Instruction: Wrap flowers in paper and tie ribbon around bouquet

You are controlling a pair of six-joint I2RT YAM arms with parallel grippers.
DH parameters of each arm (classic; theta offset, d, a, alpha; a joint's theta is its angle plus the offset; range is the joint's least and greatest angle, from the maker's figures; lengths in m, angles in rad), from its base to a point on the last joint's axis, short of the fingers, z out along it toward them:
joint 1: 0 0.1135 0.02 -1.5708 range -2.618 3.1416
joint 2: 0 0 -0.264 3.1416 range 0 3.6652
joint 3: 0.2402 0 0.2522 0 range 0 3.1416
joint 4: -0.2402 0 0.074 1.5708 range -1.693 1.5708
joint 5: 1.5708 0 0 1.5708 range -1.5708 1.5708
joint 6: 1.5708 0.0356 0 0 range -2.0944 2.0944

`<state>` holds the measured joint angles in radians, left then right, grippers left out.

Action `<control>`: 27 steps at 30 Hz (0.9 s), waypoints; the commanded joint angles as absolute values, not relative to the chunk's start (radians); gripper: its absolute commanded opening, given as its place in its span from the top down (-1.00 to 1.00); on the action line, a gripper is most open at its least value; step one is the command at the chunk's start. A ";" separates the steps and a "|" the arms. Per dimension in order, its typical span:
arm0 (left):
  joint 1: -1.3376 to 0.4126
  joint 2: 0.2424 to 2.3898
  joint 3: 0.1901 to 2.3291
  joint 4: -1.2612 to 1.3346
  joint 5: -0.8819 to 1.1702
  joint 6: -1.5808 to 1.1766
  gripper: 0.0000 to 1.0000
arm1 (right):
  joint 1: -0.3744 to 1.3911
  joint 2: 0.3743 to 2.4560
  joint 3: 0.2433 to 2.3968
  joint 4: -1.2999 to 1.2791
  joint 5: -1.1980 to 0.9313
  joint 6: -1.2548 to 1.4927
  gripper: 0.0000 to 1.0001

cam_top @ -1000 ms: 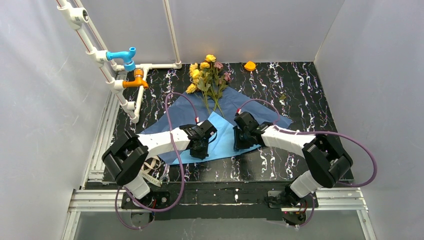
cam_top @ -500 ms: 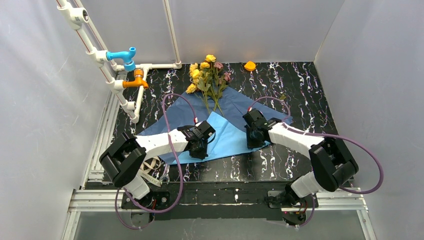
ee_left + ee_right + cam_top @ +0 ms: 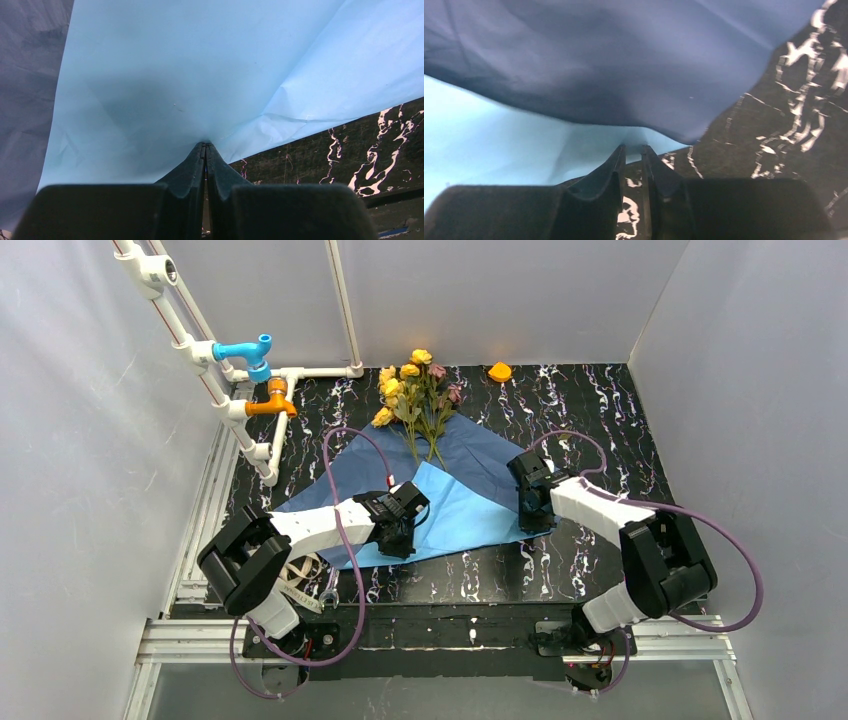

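Observation:
The flowers (image 3: 415, 390), yellow and dusky pink roses, lie at the back with their stems on the paper (image 3: 470, 450). The paper's near part is turned over and shows light blue (image 3: 460, 510). My left gripper (image 3: 400, 543) is shut on the paper's near edge (image 3: 200, 75), pinched at the tips (image 3: 205, 146). My right gripper (image 3: 533, 523) is low at the paper's right corner. Its jaws (image 3: 634, 148) stand a narrow gap apart, and the light blue edge (image 3: 499, 130) touches the tips under a raised dark fold (image 3: 599, 60). The beige ribbon (image 3: 300, 575) lies by the left arm's base.
A white pipe frame with a blue tap (image 3: 245, 350) and an orange tap (image 3: 272, 400) runs along the left side. A small orange object (image 3: 499, 371) sits at the back. A metal wrench (image 3: 328, 592) lies beside the ribbon. White walls close in three sides.
My right gripper has slid right along the paper's near edge to its right corner. The left gripper has stayed shut on the paper, almost in place.

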<state>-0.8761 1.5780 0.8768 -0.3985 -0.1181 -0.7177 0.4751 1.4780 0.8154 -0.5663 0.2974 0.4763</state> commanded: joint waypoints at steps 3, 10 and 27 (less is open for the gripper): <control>-0.873 1.622 0.828 -0.396 -0.118 -0.722 0.96 | 0.405 1.399 0.822 -0.636 0.444 0.546 0.45; -0.873 1.627 0.835 -0.387 -0.082 -0.723 0.98 | 0.291 1.172 0.735 -0.488 0.205 0.594 -0.22; -0.873 1.599 1.079 -0.525 0.085 -0.701 0.88 | 0.168 0.846 0.362 -0.204 -0.194 0.830 -0.58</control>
<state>-0.8711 1.5864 1.0004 -0.4873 0.0113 -0.7136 0.1738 0.8516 0.4122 -0.3233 -0.1101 0.7597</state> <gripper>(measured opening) 0.055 0.795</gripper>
